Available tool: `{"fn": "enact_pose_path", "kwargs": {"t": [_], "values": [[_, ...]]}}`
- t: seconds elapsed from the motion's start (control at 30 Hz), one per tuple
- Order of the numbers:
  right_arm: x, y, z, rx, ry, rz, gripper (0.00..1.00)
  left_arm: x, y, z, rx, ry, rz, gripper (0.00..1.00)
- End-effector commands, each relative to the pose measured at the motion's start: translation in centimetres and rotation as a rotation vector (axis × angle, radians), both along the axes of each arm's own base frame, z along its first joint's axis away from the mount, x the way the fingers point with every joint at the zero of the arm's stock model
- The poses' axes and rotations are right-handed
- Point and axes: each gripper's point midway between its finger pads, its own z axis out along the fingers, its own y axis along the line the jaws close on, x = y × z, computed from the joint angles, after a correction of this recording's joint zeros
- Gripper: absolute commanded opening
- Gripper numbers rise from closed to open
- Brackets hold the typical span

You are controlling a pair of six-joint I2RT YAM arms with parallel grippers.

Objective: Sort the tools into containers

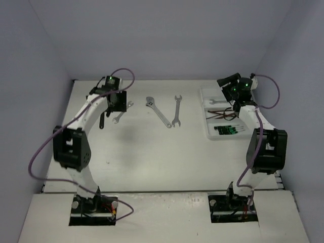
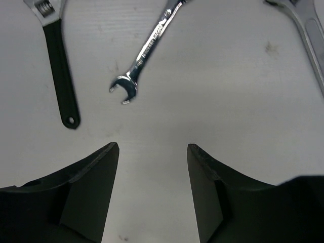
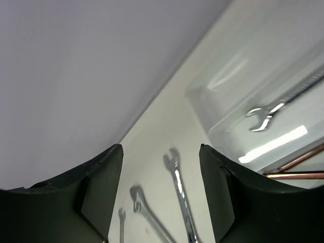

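Tools lie on the white table. A small silver wrench [image 1: 120,112] [image 2: 147,50] and a black-handled adjustable wrench [image 1: 103,120] [image 2: 61,71] lie just under my left gripper [image 1: 116,101] [image 2: 153,152], which is open and empty above them. A silver adjustable wrench [image 1: 158,111] [image 3: 147,212] and an open-end wrench [image 1: 177,111] [image 3: 179,192] lie mid-table. The white tray [image 1: 208,126] [image 3: 228,101] holds a wrench [image 1: 216,100] [image 3: 273,109], brown hex keys [image 1: 220,114] [image 3: 298,169] and green-black screwdrivers [image 1: 229,130], each in its own compartment. My right gripper [image 1: 225,81] [image 3: 161,152] is open and empty above the tray's far end.
Grey walls close the table at the back and on both sides. The silver adjustable wrench also shows at the right edge of the left wrist view [image 2: 311,45]. The right arm's body [image 1: 266,147] stands just in front of the tray.
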Motion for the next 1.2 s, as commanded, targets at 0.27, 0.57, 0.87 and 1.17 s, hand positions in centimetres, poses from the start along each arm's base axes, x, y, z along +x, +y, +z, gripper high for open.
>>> {"fn": "enact_pose_path", "kwargs": {"t": [0.27, 0.57, 0.87, 1.17], "values": [[-11.1, 6.9, 0.6, -0.115, -0.06, 0.395, 0.59, 8.7, 2.4, -5.4, 0.007, 0.139, -0.25, 0.47], [-13.4, 7.3, -0.5, -0.109, -0.031, 0.412, 0.59, 9.0, 2.2, -8.5, 0.01, 0.195, -0.282, 0.47], [-13.4, 7.5, -0.1, -0.102, -0.028, 0.418, 0.59, 7.3, 1.6, -11.5, 0.04, 0.277, -0.301, 0.47], [-14.2, 8.8, 0.1, -0.093, -0.029, 0.447, 0.59, 5.6, -0.3, -13.8, 0.053, 0.349, -0.296, 0.18]]}}
